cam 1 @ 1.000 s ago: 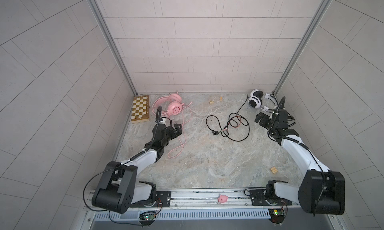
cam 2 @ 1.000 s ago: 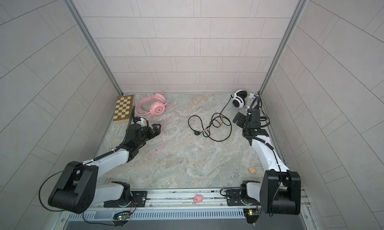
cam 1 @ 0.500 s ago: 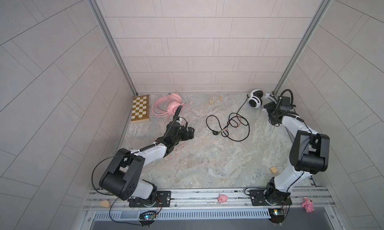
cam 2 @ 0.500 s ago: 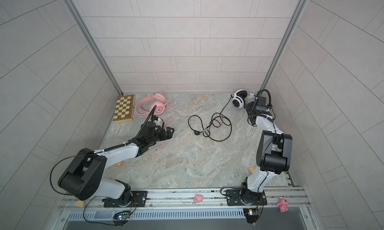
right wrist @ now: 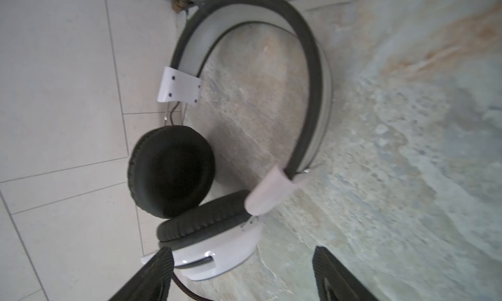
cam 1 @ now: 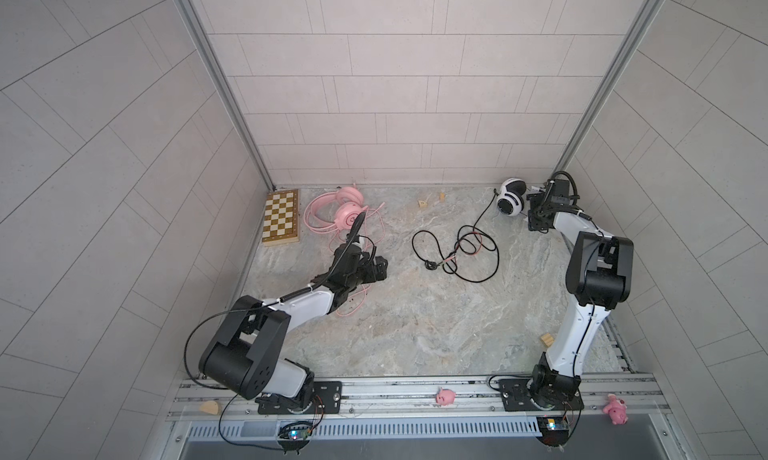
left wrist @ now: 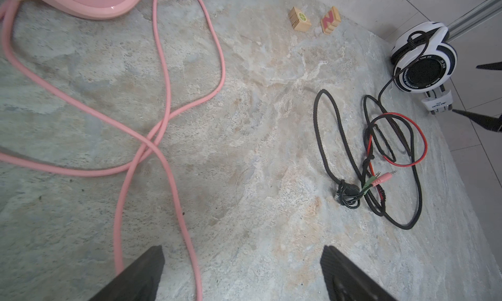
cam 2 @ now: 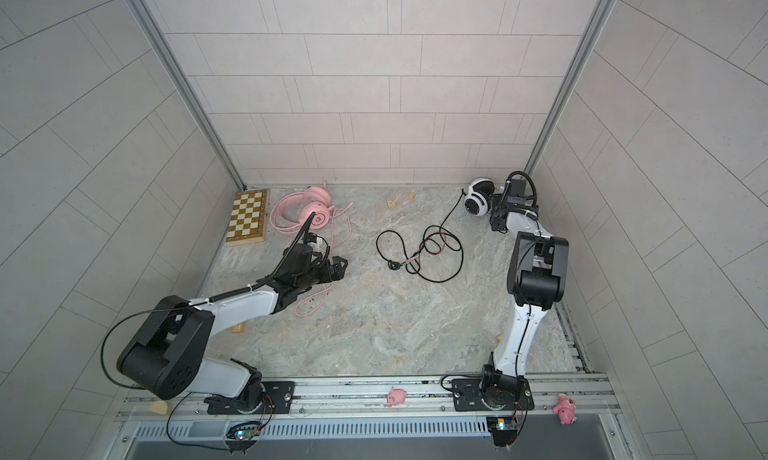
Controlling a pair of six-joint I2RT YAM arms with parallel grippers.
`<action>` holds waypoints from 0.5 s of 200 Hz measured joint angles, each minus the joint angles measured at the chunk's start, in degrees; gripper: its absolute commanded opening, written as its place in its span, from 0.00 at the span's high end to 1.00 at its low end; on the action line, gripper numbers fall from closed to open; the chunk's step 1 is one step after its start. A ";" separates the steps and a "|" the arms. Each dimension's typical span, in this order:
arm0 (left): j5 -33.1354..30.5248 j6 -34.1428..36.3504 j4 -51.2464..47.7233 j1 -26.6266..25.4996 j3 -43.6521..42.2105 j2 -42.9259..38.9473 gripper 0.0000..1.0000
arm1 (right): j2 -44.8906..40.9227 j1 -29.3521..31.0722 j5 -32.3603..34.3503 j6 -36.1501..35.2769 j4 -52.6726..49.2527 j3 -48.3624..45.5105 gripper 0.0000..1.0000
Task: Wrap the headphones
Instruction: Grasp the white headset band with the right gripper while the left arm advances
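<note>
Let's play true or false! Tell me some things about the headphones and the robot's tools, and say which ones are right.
1. The pink headphones lie beside the chessboard. True.
2. The left tool is squeezing the pink cable. False: it is open and holds nothing.
3. The black cable is wound neatly around the white headphones. False: it lies in loose loops on the table.
4. The right tool is right next to the white headphones. True.
5. A pink toy pig sits on the metal rail at the front. True.
</note>
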 measured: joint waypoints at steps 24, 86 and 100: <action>-0.13 0.00 -0.39 0.00 0.20 0.00 0.04 | 2.62 0.00 -1.22 3.26 1.01 1.40 0.20; -0.76 0.42 -1.11 -0.02 0.66 0.00 0.03 | 5.33 -0.26 -1.55 5.92 1.29 0.52 0.21; -0.79 0.42 -1.11 -0.02 0.70 0.00 0.04 | 5.35 -0.44 -1.53 6.10 1.31 0.52 0.21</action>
